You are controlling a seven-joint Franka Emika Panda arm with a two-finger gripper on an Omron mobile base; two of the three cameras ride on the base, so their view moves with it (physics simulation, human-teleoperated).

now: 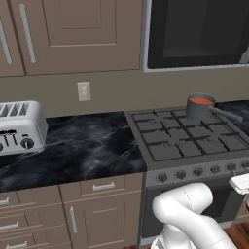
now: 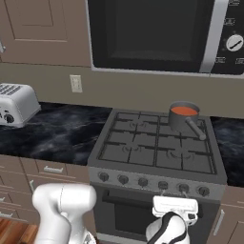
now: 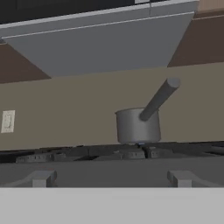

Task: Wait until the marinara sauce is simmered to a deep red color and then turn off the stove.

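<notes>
the marinara sauce (image 2: pixel 184 110) sits as a smooth orange-red disc inside a small grey saucepan (image 2: pixel 182 117), upright on the back right burner of the stove (image 2: pixel 157 147). the pan's long handle (image 2: pixel 195 128) angles toward the front right. the stove is a wide grey gas range, dark grates on top, a row of round dark knobs (image 2: pixel 152 183) across its front panel.
</notes>
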